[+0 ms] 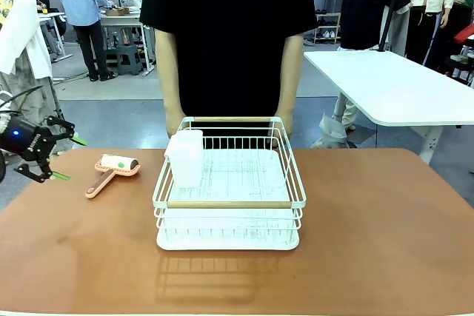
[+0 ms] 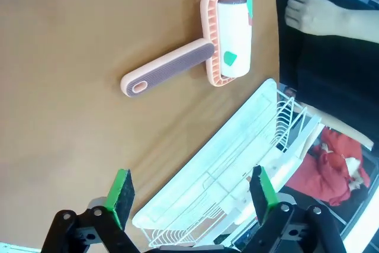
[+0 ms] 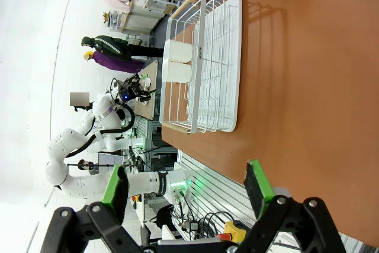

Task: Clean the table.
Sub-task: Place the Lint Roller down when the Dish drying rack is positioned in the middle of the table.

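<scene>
The reddish-brown table [image 1: 370,220] carries a pink lint roller [image 1: 111,171] at its left and a white wire dish rack [image 1: 292,183] in the middle. My left gripper [image 1: 68,158] hovers open over the table's left end, a short way left of the roller. In the left wrist view the lint roller [image 2: 204,48] lies flat on the table [image 2: 71,57], well ahead of my open left gripper [image 2: 190,197], its white roll bearing green scraps. My right gripper [image 3: 186,185] is open beyond the table's edge, holding nothing, with the rack [image 3: 228,57] farther off.
A translucent plastic cup [image 1: 185,157] stands in the rack's left part. A person in a black shirt [image 1: 229,35] stands at the far edge, a hand [image 2: 314,16] hanging near the roller's end. A white-topped table [image 1: 400,86] stands at the back right.
</scene>
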Tool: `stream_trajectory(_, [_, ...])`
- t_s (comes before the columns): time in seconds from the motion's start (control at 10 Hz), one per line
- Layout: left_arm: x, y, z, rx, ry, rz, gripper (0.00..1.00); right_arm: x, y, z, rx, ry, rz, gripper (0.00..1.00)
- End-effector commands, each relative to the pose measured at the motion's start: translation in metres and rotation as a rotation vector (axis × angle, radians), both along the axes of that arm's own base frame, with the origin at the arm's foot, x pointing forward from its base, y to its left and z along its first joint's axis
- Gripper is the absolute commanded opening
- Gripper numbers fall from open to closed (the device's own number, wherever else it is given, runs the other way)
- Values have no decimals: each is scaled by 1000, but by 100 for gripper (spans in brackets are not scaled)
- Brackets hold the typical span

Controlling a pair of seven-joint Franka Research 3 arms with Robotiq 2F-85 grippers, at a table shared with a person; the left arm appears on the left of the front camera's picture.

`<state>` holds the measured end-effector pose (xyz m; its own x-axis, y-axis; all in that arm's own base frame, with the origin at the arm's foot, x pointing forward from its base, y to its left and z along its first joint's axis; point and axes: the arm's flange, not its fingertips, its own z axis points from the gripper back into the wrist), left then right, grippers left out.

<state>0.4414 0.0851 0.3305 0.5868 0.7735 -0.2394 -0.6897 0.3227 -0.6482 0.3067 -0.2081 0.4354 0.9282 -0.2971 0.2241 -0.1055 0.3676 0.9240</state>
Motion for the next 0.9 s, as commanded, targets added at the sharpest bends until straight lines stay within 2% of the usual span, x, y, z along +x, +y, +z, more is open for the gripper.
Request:
stream_trajectory(0.0, [-6, 4, 10, 33, 18, 52, 100, -1, 0, 4, 4, -15, 1, 100])
stream_trajectory(0.1, [-3, 4, 9, 62, -2, 44, 100, -1, 0, 4, 4, -15, 1, 100])
stream_trajectory(0.2, [-2, 4, 6, 10, -2, 16, 100, -1, 0, 4, 4, -15, 1, 100])
stream_trajectory(0.8, [-2, 4, 6, 10, -2, 16, 100, -1, 0, 4, 4, -15, 1, 100])
